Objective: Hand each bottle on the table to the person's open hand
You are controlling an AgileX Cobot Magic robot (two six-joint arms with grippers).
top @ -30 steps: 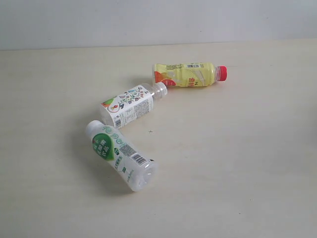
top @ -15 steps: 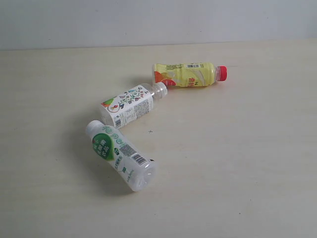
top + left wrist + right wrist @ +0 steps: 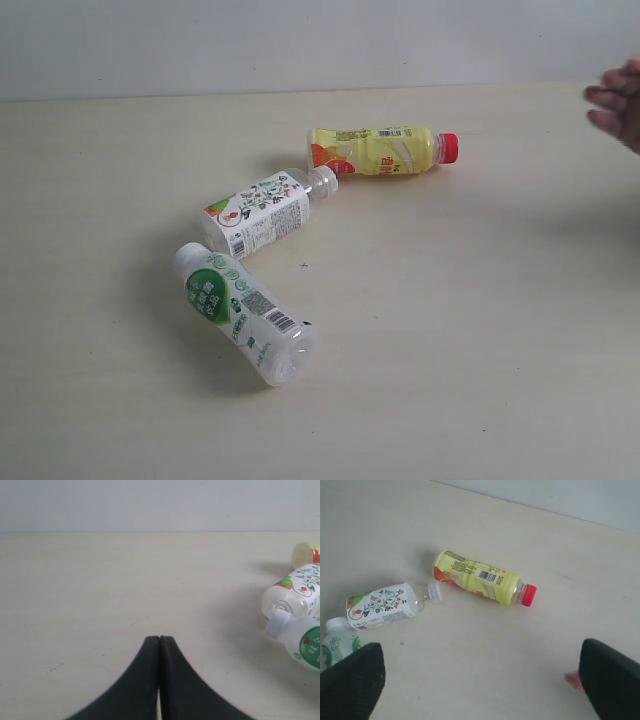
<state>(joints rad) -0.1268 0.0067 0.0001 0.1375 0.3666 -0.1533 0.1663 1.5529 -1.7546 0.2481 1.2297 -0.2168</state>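
Note:
Three bottles lie on their sides on the table [image 3: 480, 330]. The yellow-labelled bottle with a red cap [image 3: 382, 150] is farthest back. Touching its base with its neck is the clear bottle with a white pictured label [image 3: 262, 212]. The white bottle with a green label [image 3: 244, 310] lies nearest. A person's hand [image 3: 618, 105] shows at the right edge. Neither gripper appears in the exterior view. My left gripper [image 3: 159, 639] is shut and empty, with the bottles [image 3: 295, 590] off to one side. My right gripper [image 3: 481, 680] hangs wide open above bare table, short of the yellow bottle [image 3: 480, 577].
A pale wall [image 3: 300, 40] runs behind the table. A tiny dark cross mark [image 3: 303, 265] sits between the bottles. In the right wrist view a pinkish fingertip [image 3: 572, 679] shows beside one black finger [image 3: 612, 685].
The person's hand has come into the exterior view at the right edge. The three bottles have not moved.

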